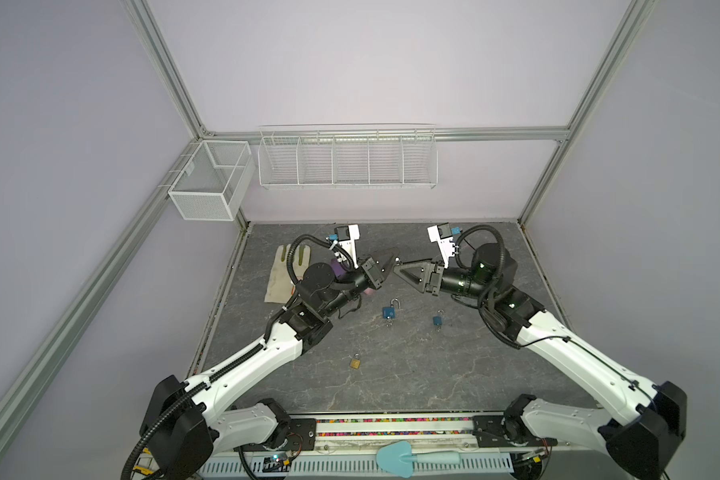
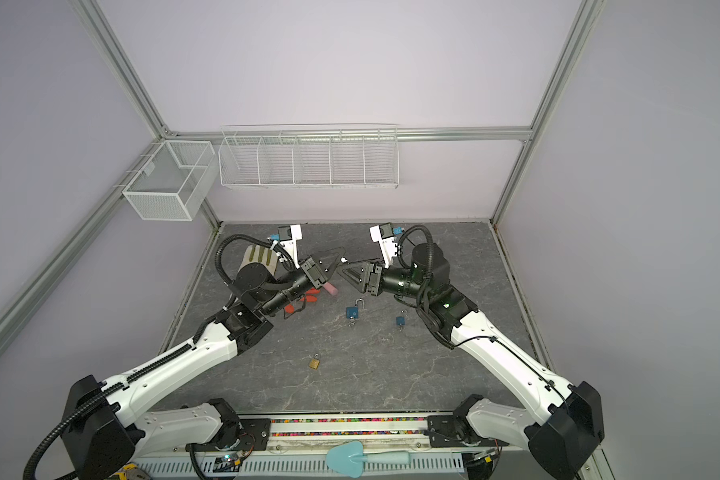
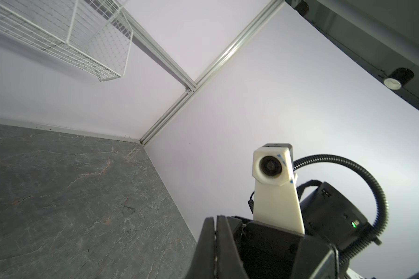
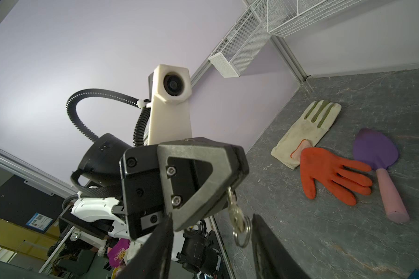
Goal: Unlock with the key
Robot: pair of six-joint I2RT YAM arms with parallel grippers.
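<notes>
My left gripper (image 1: 394, 257) is raised above the table's middle, shut on the silver key (image 4: 234, 210) at its upper end. The key hangs from the fingertips (image 4: 228, 183) with its ring (image 4: 242, 232) below. In the left wrist view the left gripper (image 3: 214, 241) shows its jaws pressed together. My right gripper (image 4: 211, 232) faces it tip to tip, open, and the key and ring hang between its two fingers, close to one of them. A blue padlock (image 1: 389, 311) with a raised shackle lies on the table below both grippers. A second blue padlock (image 1: 437, 320) and a brass padlock (image 1: 355, 363) lie nearby.
A cream glove (image 4: 307, 130), an orange glove (image 4: 331, 176) and a purple trowel with a pink handle (image 4: 375, 149) lie at the table's back left. White wire baskets (image 1: 346, 158) hang on the back wall. A light blue trowel (image 1: 395, 457) rests on the front rail.
</notes>
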